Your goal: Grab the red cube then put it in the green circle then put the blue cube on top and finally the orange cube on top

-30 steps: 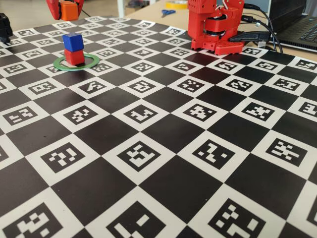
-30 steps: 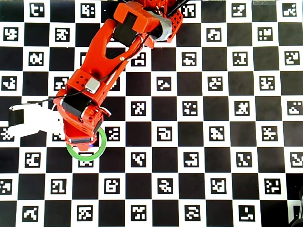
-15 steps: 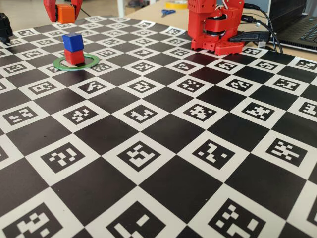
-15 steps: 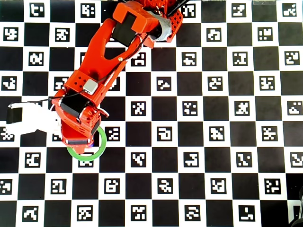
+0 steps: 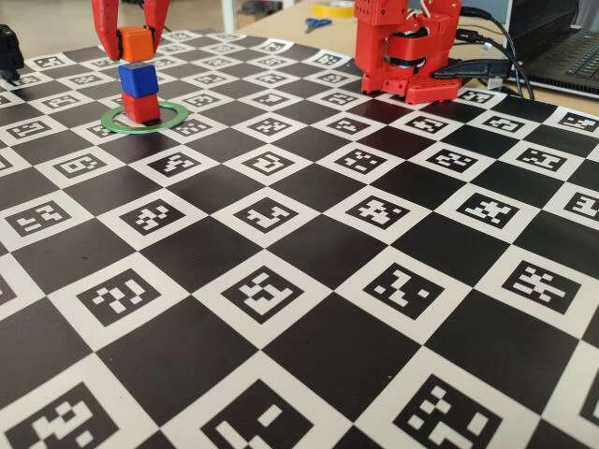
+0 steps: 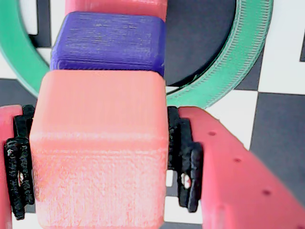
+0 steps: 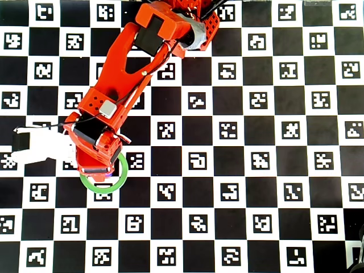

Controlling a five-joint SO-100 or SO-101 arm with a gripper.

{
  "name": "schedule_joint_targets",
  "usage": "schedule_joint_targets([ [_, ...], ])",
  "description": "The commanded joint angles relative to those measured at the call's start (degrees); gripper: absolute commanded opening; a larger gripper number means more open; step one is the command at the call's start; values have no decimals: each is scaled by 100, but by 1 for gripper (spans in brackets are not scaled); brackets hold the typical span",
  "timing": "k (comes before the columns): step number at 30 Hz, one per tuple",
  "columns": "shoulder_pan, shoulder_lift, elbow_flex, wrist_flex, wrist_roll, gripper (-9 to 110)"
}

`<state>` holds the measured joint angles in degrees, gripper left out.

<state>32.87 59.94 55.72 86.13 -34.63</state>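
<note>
The red cube stands inside the green circle at the far left of the fixed view, and the blue cube rests on top of it. My gripper is shut on the orange cube and holds it just above the blue cube. In the wrist view the orange cube sits clamped between the black pads, with the blue cube, a strip of the red cube and the green circle below. From overhead the arm hides the cubes; only the green circle shows.
The arm's red base stands at the back of the checkered marker board, with cables and a laptop to its right. A white camera mount sticks out left of the wrist in the overhead view. Scissors lie behind the board.
My gripper has come down and moved toward the stack with the orange cube, from higher above it to just over the blue cube. The stack has not moved.
</note>
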Motion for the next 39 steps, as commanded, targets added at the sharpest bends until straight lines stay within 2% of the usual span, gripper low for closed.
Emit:
schedule_joint_targets([
  [1,70,281,-79,-70,53,3],
  [22,62,360,53,-149,158,9],
  [30,97,387,97,-193,158,17],
  [36,114,413,97,-202,229,31],
  [39,114,422,105,-202,246,33],
])
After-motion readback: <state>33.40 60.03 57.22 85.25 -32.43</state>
